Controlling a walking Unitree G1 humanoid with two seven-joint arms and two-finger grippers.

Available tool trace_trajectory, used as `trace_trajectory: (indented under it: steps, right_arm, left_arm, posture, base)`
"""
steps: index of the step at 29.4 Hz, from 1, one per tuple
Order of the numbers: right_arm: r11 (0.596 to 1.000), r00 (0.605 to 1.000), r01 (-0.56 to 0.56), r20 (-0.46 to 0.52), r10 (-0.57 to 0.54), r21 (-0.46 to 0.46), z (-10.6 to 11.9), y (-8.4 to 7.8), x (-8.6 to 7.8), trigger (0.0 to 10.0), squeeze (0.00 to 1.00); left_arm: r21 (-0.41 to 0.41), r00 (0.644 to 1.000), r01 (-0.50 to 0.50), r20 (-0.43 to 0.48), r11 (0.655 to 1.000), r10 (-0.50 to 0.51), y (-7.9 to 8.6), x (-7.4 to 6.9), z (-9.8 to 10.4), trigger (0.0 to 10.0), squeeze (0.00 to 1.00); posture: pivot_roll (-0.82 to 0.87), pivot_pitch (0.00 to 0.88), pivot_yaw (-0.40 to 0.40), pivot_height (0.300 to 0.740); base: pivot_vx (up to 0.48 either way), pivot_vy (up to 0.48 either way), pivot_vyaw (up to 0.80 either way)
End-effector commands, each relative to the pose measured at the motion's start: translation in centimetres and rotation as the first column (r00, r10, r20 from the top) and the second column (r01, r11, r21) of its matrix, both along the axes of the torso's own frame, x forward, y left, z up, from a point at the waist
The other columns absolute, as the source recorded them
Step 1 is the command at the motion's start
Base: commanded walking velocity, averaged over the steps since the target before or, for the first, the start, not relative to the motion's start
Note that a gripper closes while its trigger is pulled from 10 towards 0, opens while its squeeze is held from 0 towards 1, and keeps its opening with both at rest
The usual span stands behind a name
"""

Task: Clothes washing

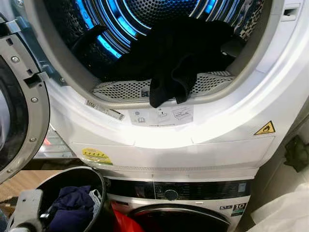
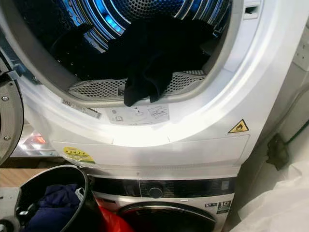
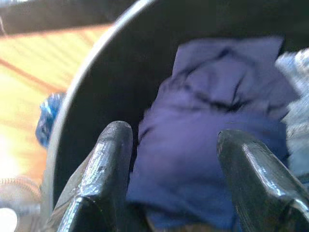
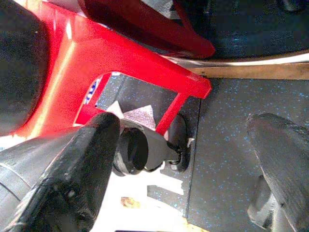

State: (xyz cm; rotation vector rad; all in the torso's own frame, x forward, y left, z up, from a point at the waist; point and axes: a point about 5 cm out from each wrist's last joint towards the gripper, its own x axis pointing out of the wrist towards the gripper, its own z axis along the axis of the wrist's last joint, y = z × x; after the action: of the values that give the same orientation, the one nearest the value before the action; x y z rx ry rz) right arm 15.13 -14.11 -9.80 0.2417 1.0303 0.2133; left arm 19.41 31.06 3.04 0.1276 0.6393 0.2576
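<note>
While my left end effector (image 3: 171,179) hangs released over the navy garment (image 3: 212,145) in the black basket (image 1: 99,180), a shallow pinch could drop it short of the dryer drum (image 1: 145,14).

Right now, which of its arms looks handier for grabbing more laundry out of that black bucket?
Probably the left. The left gripper is open just above the dark blue garment inside the black bucket. The right gripper, also open, points at the floor beside a red plastic frame.
</note>
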Motion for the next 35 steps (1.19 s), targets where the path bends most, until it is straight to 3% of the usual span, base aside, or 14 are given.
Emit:
trace_trajectory:
  steps: [1, 7, 9, 11, 14, 16, 18, 19, 20, 21, 24, 27, 31, 35]
  right_arm:
    - [1.0, 1.0, -0.008, -0.018, 0.008, 0.009, -0.2, 0.4, -0.5, 10.0, 0.0]
    - [1.0, 0.999, -0.031, -0.023, 0.031, 0.0, -0.2, 0.2, -0.6, 10.0, 0.0]
    - [0.999, 0.999, -0.04, -0.017, 0.04, -0.01, -0.1, 0.0, -0.2, 10.0, 0.0]
    - [0.999, 0.999, -0.039, -0.013, 0.039, -0.011, 0.0, -0.1, -0.1, 10.0, 0.0]
    - [0.998, 0.999, -0.054, -0.005, 0.054, -0.012, 0.1, 0.0, 0.2, 10.0, 0.0]
    - [0.998, 0.998, -0.057, 0.005, 0.057, -0.006, 0.2, 0.3, 0.7, 10.0, 0.0]
    - [0.998, 0.998, -0.059, 0.007, 0.059, -0.005, 0.3, 0.4, 0.7, 10.0, 0.0]
    - [0.998, 0.998, -0.062, 0.008, 0.062, -0.005, 0.3, 0.4, 0.7, 10.0, 0.0]
    - [0.998, 0.998, -0.062, 0.009, 0.063, -0.005, 0.3, 0.4, 0.8, 10.0, 0.0]
    - [0.998, 0.998, -0.061, 0.011, 0.061, -0.007, 0.3, 0.3, 0.8, 10.0, 0.0]
    - [0.998, 0.998, -0.058, 0.012, 0.058, -0.009, 0.3, 0.1, 0.9, 10.0, 0.0]
    - [0.999, 0.999, -0.048, 0.02, 0.048, -0.02, 0.4, -0.7, 1.0, 10.0, 0.0]
    - [0.999, 0.999, -0.036, 0.014, 0.037, -0.034, 0.3, -1.4, 0.6, 10.0, 0.0]
    - [0.997, 0.998, -0.058, 0.008, 0.058, -0.042, 0.2, -2.1, 0.3, 10.0, 0.0]
  left_arm:
    - [0.011, 1.0, -0.003, -0.023, 1.0, 0.003, 1.1, 0.1, -0.5, 10.0, 0.0]
    - [-0.027, 0.999, -0.026, -0.038, 0.999, 0.025, 2.4, 1.7, -1.6, 10.0, 0.0]
    - [-0.102, 0.989, 0.098, -0.096, 0.99, -0.108, 1.3, 2.5, -2.4, 10.0, 0.0]
    - [-0.09, 0.98, 0.142, -0.125, 0.986, -0.153, 1.0, 2.7, -2.9, 10.0, 0.0]
    - [-0.072, 0.975, 0.134, -0.172, 0.988, -0.144, 1.1, 2.7, -3.6, 10.0, 0.0]
    - [-0.15, 0.984, 0.104, -0.129, 0.983, -0.124, 0.5, 3.8, -3.5, 10.0, 0.0]
    - [-0.17, 0.985, 0.105, -0.116, 0.98, -0.126, 0.2, 4.0, -3.4, 10.0, 0.0]
    - [-0.183, 0.982, 0.14, -0.104, 0.973, -0.16, -0.3, 4.6, -3.4, 10.0, 0.15]
    - [-0.182, 0.978, 0.16, -0.104, 0.97, -0.181, -0.6, 4.8, -3.4, 10.0, 0.15]
    - [-0.165, 0.973, 0.194, -0.092, 0.967, -0.211, -1.2, 5.7, -3.1, 10.0, 1.0]
    - [-0.163, 0.974, 0.196, -0.084, 0.967, -0.212, -1.5, 6.1, -3.0, 10.0, 1.0]
    - [-0.111, 0.964, 0.249, -0.07, 0.962, -0.257, -2.6, 7.6, -2.4, 10.0, 1.0]
    - [-0.142, 0.962, 0.256, -0.062, 0.956, -0.267, -3.5, 7.8, -2.7, 10.0, 1.0]
    - [-0.111, 0.969, 0.236, -0.044, 0.965, -0.242, -4.0, 8.1, -2.8, 10.0, 1.0]
  posture:
    - [0.09, 0.0, 0.149, 0.74]
    - [0.09, 0.0, 0.129, 0.74]
    - [0.1, 0.0, 0.123, 0.74]
    - [0.1, 0.0, 0.124, 0.74]
    - [0.09, 0.0, 0.121, 0.74]
    - [0.09, 0.0, 0.106, 0.74]
    - [0.09, 0.0, 0.103, 0.74]
    - [0.08, 0.0, 0.092, 0.74]
    - [0.08, 0.0, 0.092, 0.74]
    - [0.08, 0.0, 0.088, 0.74]
    - [0.07, 0.0, 0.081, 0.74]
    - [0.06, 0.0, 0.053, 0.74]
    - [0.05, 0.0, 0.031, 0.74]
    - [0.05, 0.0, -0.002, 0.74]
  base:
    - [0.0, 0.0, 0.0]
    - [0.0, 0.0, 0.0]
    - [0.0, 0.0, 0.0]
    - [0.0, 0.0, 0.0]
    - [0.0, 0.0, 0.0]
    - [0.0, 0.0, 0.0]
    - [0.0, 0.0, 0.0]
    - [0.0, 0.0, 0.0]
    - [0.0, 0.0, 0.0]
    - [0.0, 0.0, 0.0]
    - [0.0, 0.0, 0.0]
    - [0.0, 0.0, 0.0]
    - [0.0, 0.0, 0.0]
    - [0.0, 0.0, 0.0]
